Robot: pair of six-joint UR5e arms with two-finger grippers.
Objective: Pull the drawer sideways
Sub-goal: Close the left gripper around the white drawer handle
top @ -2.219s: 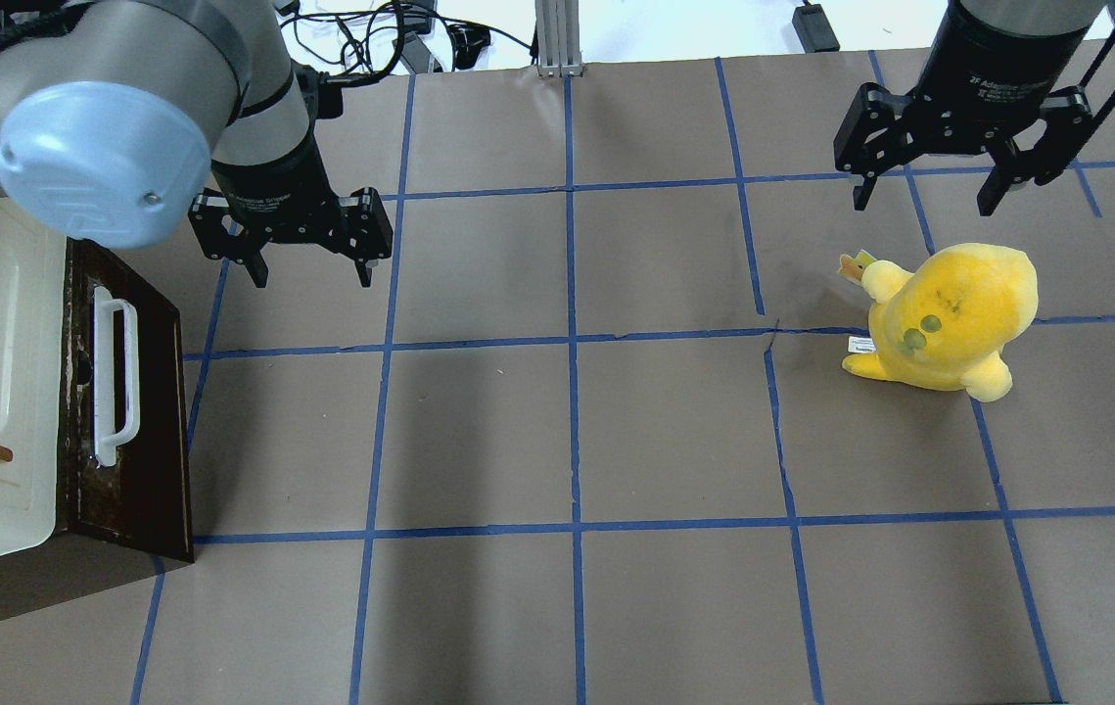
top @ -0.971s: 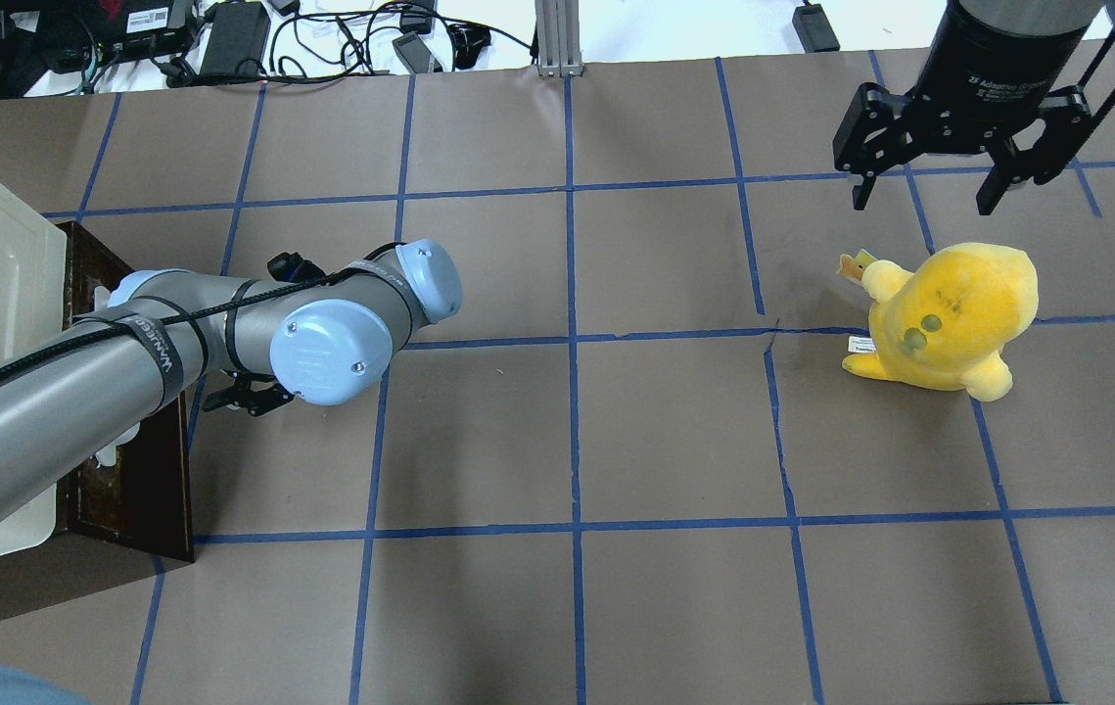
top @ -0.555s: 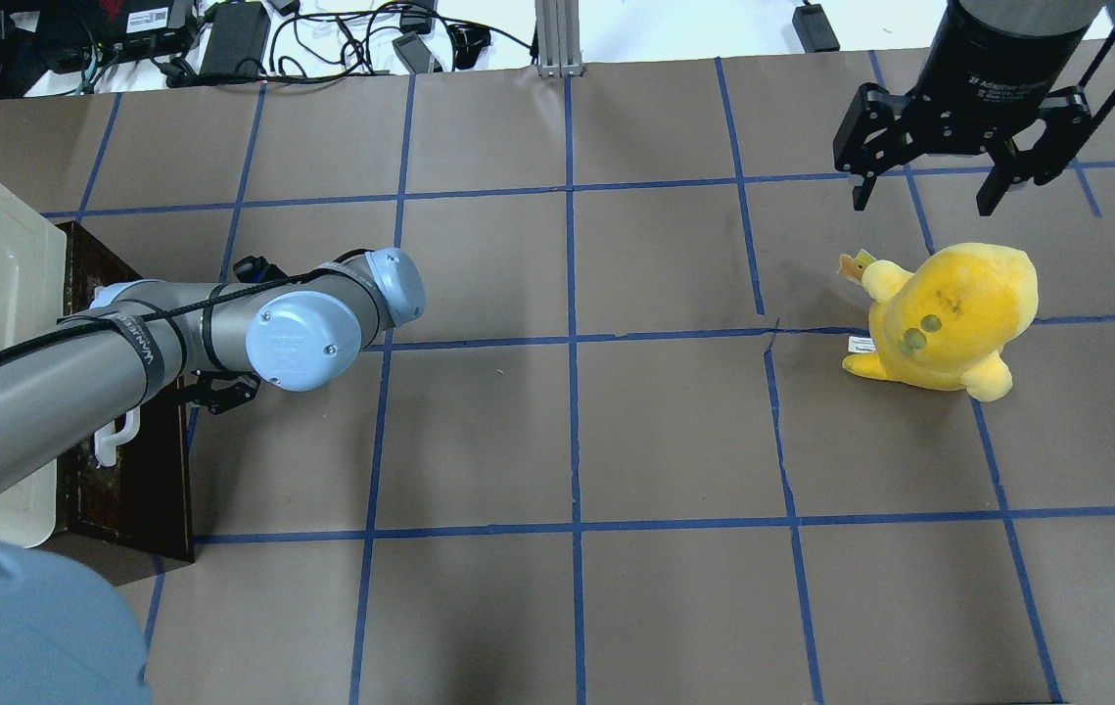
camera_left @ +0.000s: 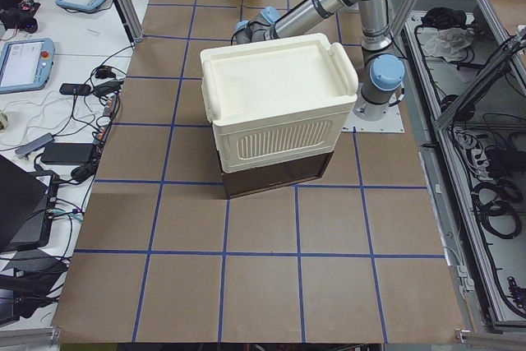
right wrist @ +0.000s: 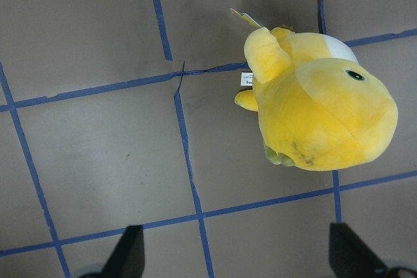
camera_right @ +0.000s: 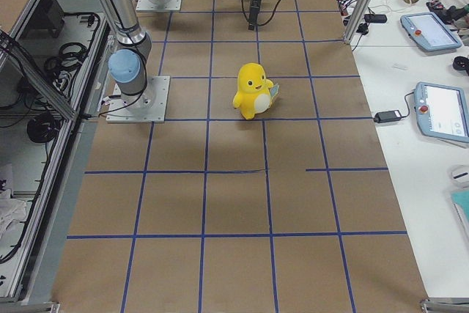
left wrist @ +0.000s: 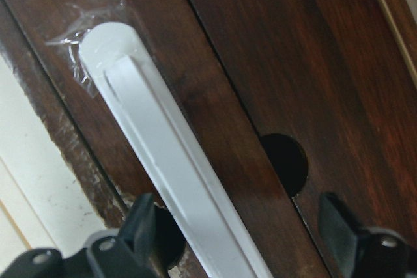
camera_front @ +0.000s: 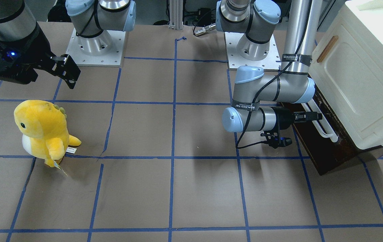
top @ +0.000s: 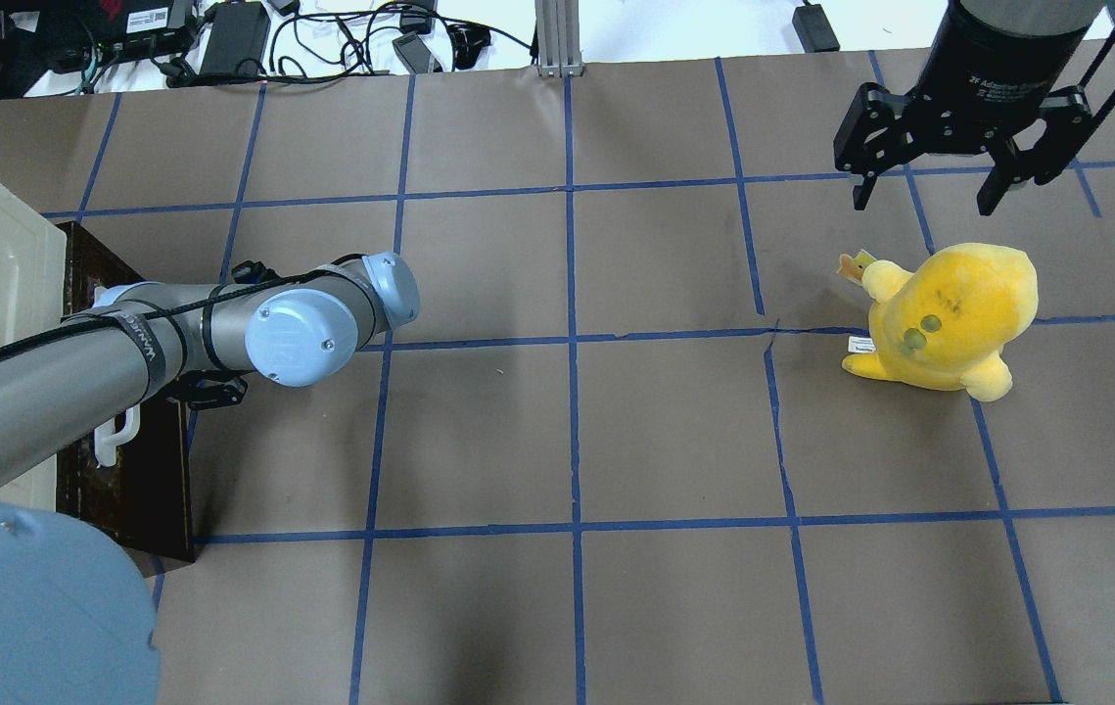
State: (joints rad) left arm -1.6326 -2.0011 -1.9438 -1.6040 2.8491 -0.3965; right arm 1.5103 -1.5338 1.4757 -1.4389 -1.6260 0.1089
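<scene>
Both jaws of the left gripper (left wrist: pixel 238 226) spread astride the white handle (left wrist: pixel 156 148) of the drawer (left wrist: pixel 273 50). The right gripper (top: pixel 923 201) hangs open, upper right overhead.

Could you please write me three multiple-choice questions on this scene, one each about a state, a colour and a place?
1. How does the left gripper stand at the drawer's bar handle?
A. Shut on it.
B. Open, with a finger on each side of it.
C. Open, far away from it.

2. What colour is that bar handle?
A. Tan.
B. Blue.
C. White.

3. Where is the yellow plush toy?
A. On the table, beside the open right gripper.
B. Inside the drawer.
C. Held in the left gripper.

Answers:
1 B: the left wrist view shows the fingers apart with the bar running between them.
2 C: the bar is plainly white against the dark brown front.
3 A: the overhead view shows it standing on the table by the right gripper.
</scene>
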